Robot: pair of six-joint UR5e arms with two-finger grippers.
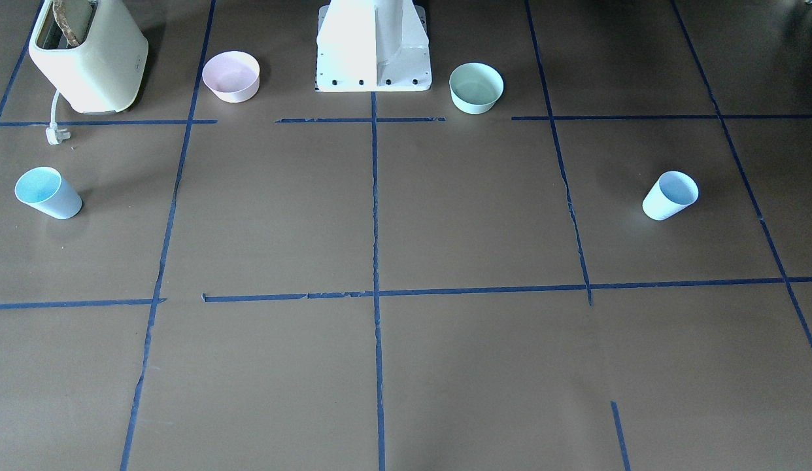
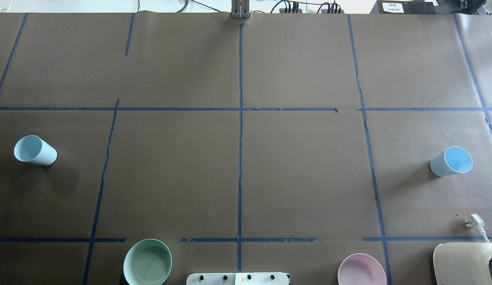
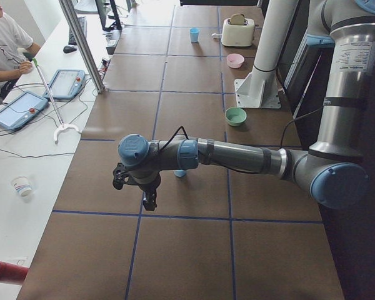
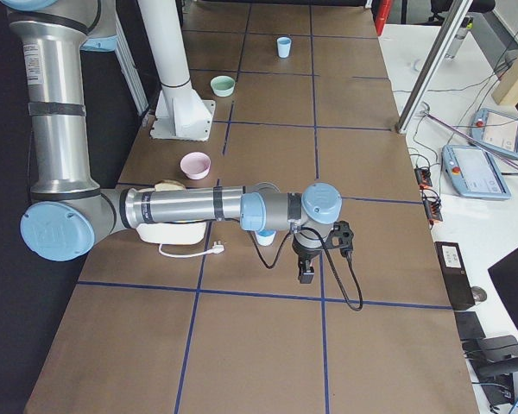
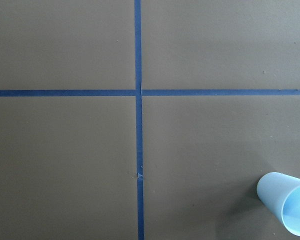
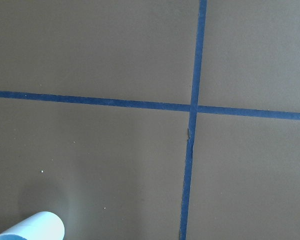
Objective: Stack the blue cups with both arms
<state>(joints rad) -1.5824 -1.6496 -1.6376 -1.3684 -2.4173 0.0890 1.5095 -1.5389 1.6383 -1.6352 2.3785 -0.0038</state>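
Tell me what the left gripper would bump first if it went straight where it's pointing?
Probably just the brown table. The left gripper points straight down, and its wrist view shows only bare surface and blue tape below; the blue cup sits off to one side.

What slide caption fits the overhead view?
One blue cup upright at the left end, the other cup at the right, green bowl and pink bowl by the base.

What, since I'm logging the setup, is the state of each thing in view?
left blue cup: upright, empty, unstacked.
right blue cup: upright, empty, unstacked.
pink bowl: upright, empty.
mint bowl: upright, empty.
toaster: bread in slot, plug lying unplugged.
left tool: aloft, open or shut unclear.
right tool: aloft, open or shut unclear.
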